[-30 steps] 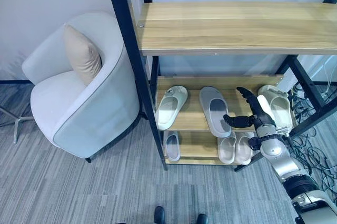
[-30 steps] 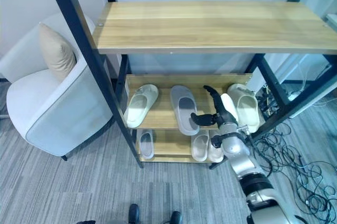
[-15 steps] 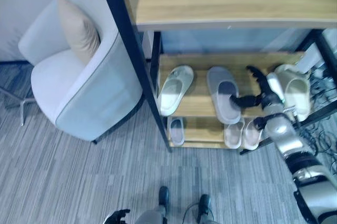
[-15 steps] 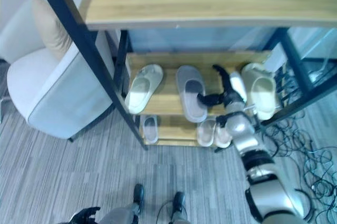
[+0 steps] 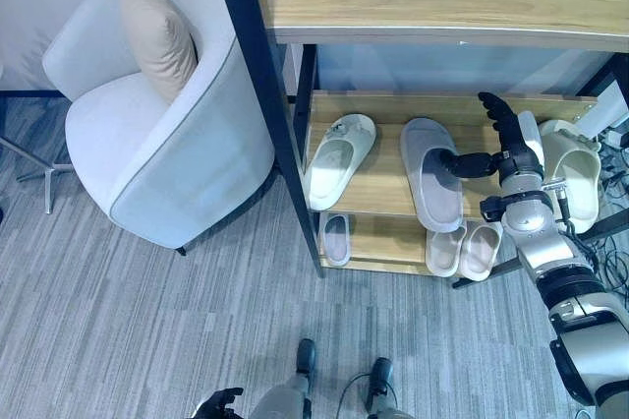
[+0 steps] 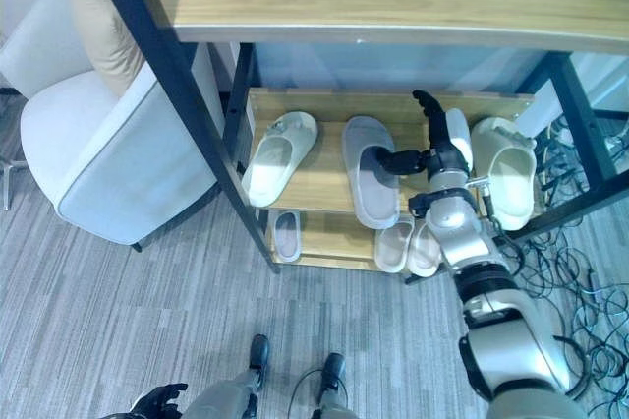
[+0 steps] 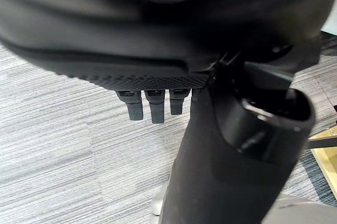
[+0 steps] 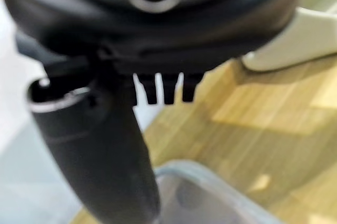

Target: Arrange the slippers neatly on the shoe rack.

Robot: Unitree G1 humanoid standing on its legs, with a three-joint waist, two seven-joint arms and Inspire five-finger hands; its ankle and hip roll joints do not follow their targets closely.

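Reaching into the middle shelf of the shoe rack (image 5: 447, 206), your right hand (image 5: 506, 144) is hovering spread open, fingers straight and pointing toward the back of the shelf, thumb sticking out sideways so its tip is touching or almost touching the grey slipper (image 5: 432, 175) near its strap; you are not gripping anything. The right wrist view is showing the same: thumb extended over the grey slipper's rim, fingers uncurled above the wood.

That grey slipper is lying mid-shelf, long axis running front to back, heel end toward the shelf's front edge and slightly overhanging it, rounded closed toe toward the back. The white slipper (image 5: 337, 157) on the shelf's left is lying skewed, long axis diagonal, one end near the rack's black post (image 5: 257, 85), the other angling up toward the back. The cream slipper (image 5: 577, 169) is sitting at the shelf's right end, just beside your right hand, roughly front to back.

On the bottom shelf a small grey slipper (image 5: 336, 239) is lying at left, and a pale pair (image 5: 464, 248) is sitting side by side at right, below the grey slipper.

Your left hand (image 7: 158, 103) is hanging over the grey carpet (image 5: 128, 330), fingers relaxed, holding nothing.

The white armchair (image 5: 157, 144) with its beige cushion (image 5: 157, 33) is standing just left of the rack.
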